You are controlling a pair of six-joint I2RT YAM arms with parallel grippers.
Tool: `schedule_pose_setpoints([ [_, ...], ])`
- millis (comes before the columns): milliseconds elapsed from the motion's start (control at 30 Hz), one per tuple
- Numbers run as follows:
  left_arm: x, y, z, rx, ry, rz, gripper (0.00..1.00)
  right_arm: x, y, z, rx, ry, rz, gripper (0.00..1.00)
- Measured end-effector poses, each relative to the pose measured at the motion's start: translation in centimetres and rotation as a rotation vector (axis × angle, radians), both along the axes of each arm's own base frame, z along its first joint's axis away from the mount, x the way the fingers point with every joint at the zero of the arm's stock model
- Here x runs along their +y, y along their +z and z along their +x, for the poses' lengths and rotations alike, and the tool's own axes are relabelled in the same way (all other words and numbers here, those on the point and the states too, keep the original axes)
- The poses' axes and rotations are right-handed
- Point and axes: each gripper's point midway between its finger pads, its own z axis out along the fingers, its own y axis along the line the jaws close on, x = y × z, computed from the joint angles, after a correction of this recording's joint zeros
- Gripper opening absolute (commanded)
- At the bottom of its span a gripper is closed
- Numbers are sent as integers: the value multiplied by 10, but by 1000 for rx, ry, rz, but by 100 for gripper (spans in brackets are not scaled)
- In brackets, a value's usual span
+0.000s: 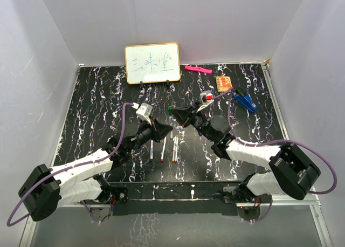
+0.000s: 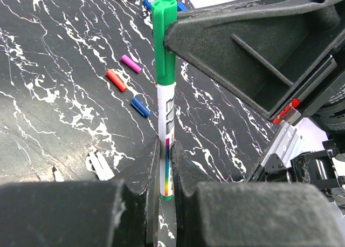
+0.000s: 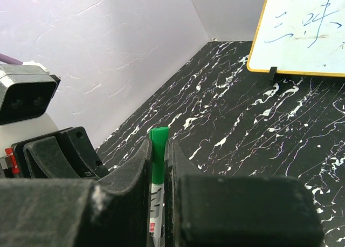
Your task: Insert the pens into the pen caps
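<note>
We have one pen (image 2: 166,112) pinched between both arms above the middle of the counter (image 1: 97,96). The left claw (image 2: 165,150) is closed on the lower white barrel. The right claw (image 3: 158,150) is closed on the green cap (image 2: 163,39) at the pen's upper end. The cap already covers the tip, but we cannot tell whether it has seated fully.

To do this step well, we judge that the two grips should share one line, so the push runs straight along the barrel and does not bend it sideways. A short, firm press together should be enough. The barrel looks slim and smooth and might slide through the left fingers under a harder push. We would then release one claw only, so the capped pen does not drop.

On the counter a red cap (image 2: 116,80), a pink cap (image 2: 131,63) and a blue cap (image 2: 140,107) lie apart from one another, beyond the held pen. More pens (image 1: 163,148) lie side by side just in front of the claws, toward the near edge.

The counter is black with white marbled streaks, which we think could make white barrels harder to pick out. Plain white walls (image 1: 54,36) close it in on the left, right and far sides. At the far edge stands a whiteboard (image 1: 152,63), with a pink marker (image 1: 198,69) to its right and a blue clip (image 1: 247,101) farther right.
</note>
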Motion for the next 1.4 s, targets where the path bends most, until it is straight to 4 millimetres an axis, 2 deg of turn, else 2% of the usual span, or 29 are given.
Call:
schedule_pose_setpoints([
  [700,12,-9,10,-75,55,113,0,11,-9,-1,7,0,-46,0],
  [833,17,-13,9,-66,70,140,0,13,-10,0,23,-14,-55,23],
  [900,21,-11,13,-67,99,148,0,16,-15,-1,47,-8,-82,26],
  [967,26,4,22,-87,144,132,0,20,-31,-5,91,0,-140,28],
  [1000,28,6,23,-86,156,132,0,22,-31,-5,95,-8,-151,30],
  [1033,31,6,24,-81,169,132,0,23,-29,-4,96,-15,-168,33],
  [1100,35,8,25,-77,195,126,0,23,-24,-1,94,-34,-199,47],
  [1167,40,3,27,-58,225,143,0,18,-16,5,82,-78,-221,67],
  [1267,54,-16,29,-14,284,213,0,3,6,14,42,-158,-225,96],
  [1400,73,-34,35,7,361,313,0,-17,34,21,-10,-255,-211,98],
])
